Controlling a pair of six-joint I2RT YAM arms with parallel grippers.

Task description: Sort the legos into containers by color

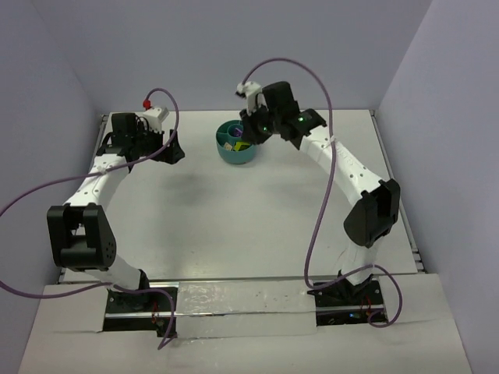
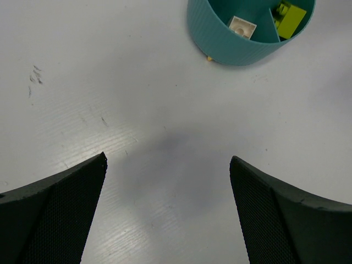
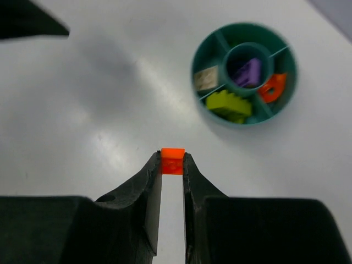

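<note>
The round teal bowl (image 1: 236,143) stands at the back middle of the table; it also shows in the right wrist view (image 3: 245,74) and the left wrist view (image 2: 248,27). Its hub holds a purple lego (image 3: 248,72); the wedges hold a lime lego (image 3: 229,104), an orange-red piece (image 3: 271,88) and a cream tile (image 3: 205,78). My right gripper (image 3: 172,161) is shut on a small orange-red lego (image 3: 172,160), held above the table beside the bowl. My left gripper (image 2: 168,165) is open and empty, left of the bowl (image 1: 171,146).
A tiny yellow bit (image 2: 209,58) lies on the table against the bowl's outer wall. Walls close the table at the back and both sides. The left gripper's dark tip (image 3: 30,19) shows at the top left of the right wrist view.
</note>
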